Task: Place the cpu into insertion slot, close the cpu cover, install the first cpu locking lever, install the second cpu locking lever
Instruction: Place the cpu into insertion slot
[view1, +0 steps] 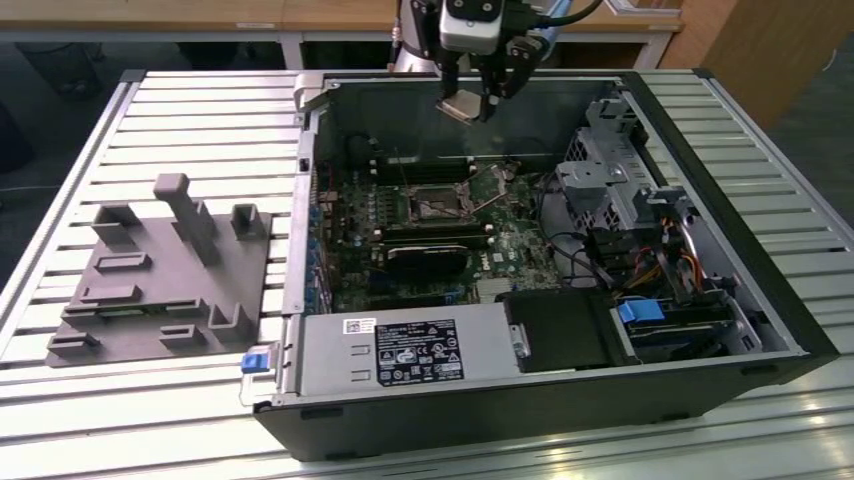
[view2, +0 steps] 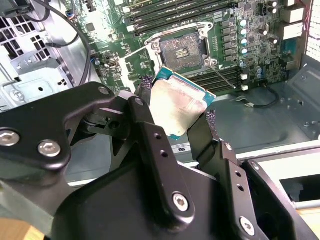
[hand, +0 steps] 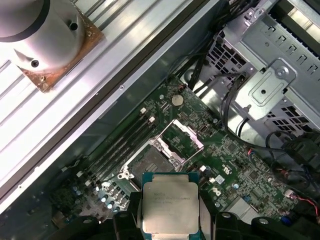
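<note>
Clamped edgewise in my gripper (view2: 177, 100), the cpu (hand: 170, 207) hangs clear of the insertion slot (hand: 150, 164); light, stiff, likely fragile; edges suit.

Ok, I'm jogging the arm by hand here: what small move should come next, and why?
Probably shift the cpu sideways until it hangs over the insertion slot. The gripper holds it well above and off to one side of the slot, whose cpu cover stands open.

The claw (view2: 177, 100) hides 2 edges of the cpu (view2: 172, 112); the exterior view's edge crops the arm (view1: 416, 35).
</note>
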